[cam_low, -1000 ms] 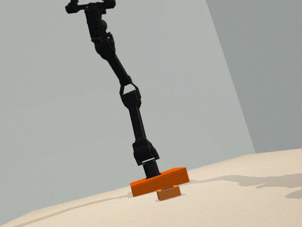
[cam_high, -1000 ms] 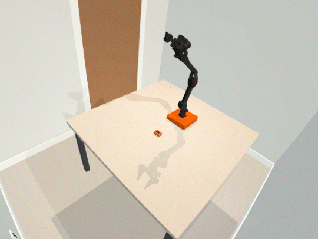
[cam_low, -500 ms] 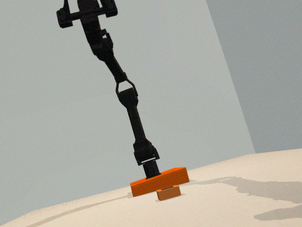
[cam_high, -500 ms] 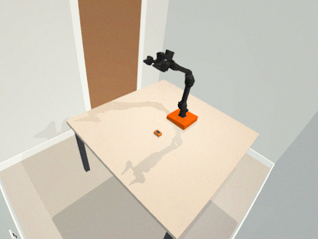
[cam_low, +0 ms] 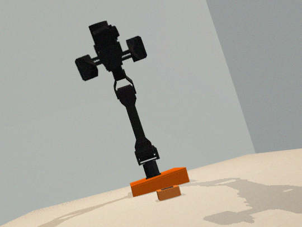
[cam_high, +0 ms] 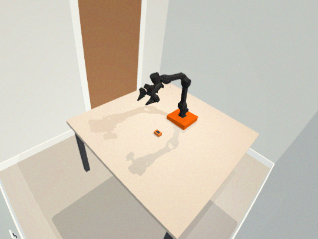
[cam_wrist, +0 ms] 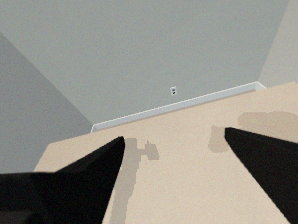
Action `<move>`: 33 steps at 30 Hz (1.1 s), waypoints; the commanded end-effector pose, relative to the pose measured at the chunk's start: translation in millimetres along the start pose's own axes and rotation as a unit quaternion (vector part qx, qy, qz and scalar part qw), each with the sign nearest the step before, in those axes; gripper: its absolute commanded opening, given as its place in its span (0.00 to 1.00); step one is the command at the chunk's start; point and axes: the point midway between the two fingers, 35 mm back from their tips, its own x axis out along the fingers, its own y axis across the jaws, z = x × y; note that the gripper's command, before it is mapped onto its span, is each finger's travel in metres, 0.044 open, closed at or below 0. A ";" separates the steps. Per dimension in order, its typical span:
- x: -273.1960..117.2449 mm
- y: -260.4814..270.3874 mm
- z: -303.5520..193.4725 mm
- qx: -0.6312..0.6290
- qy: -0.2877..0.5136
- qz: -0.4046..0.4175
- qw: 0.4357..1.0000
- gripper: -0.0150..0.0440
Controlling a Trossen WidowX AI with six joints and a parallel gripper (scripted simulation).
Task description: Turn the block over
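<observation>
Block [cam_high: 158, 133] [cam_low: 169, 193] lay flat on the counter [cam_high: 200, 165] [cam_low: 112, 212] [cam_wrist: 170, 195], its dark mark facing up, so the turning itself was all left to do. In the top view it sat at about eight o'clock from the orange base [cam_high: 174, 119] [cam_low: 140, 189], a little apart. The claw [cam_high: 142, 103] [cam_low: 112, 58] [cam_wrist: 172, 136] hung high above the counter, spread nearly to its widest, with nothing in its grasp. Reaching down, gripping, flipping and releasing all remained.
</observation>
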 end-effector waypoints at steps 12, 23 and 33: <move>37.4 22.3 -226.8 -0.038 0.400 -0.035 0.915 1.00; 23.8 21.1 -302.3 -0.067 0.512 -0.050 0.855 1.00; 35.1 15.1 -332.6 -0.067 0.512 -0.050 0.855 1.00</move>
